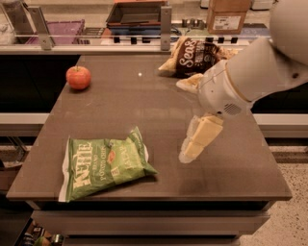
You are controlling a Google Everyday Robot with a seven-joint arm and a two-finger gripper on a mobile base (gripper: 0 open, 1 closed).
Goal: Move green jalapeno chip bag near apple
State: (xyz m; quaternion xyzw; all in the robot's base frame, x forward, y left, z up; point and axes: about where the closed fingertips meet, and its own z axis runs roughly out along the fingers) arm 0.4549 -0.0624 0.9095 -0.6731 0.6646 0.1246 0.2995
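The green jalapeno chip bag (103, 165) lies flat near the front left of the dark table (144, 105), its white "Kettle" lettering facing up. The apple (78, 77) sits at the table's far left. My gripper (191, 150) hangs over the table's right half, a short way right of the bag and not touching it. It holds nothing. The white arm reaches in from the upper right.
A brown-and-yellow chip bag (195, 58) lies at the table's back right, partly behind my arm. Beyond the table a counter holds a dark tray (136, 13), a purple bin (57, 30) and a cardboard box (228, 14).
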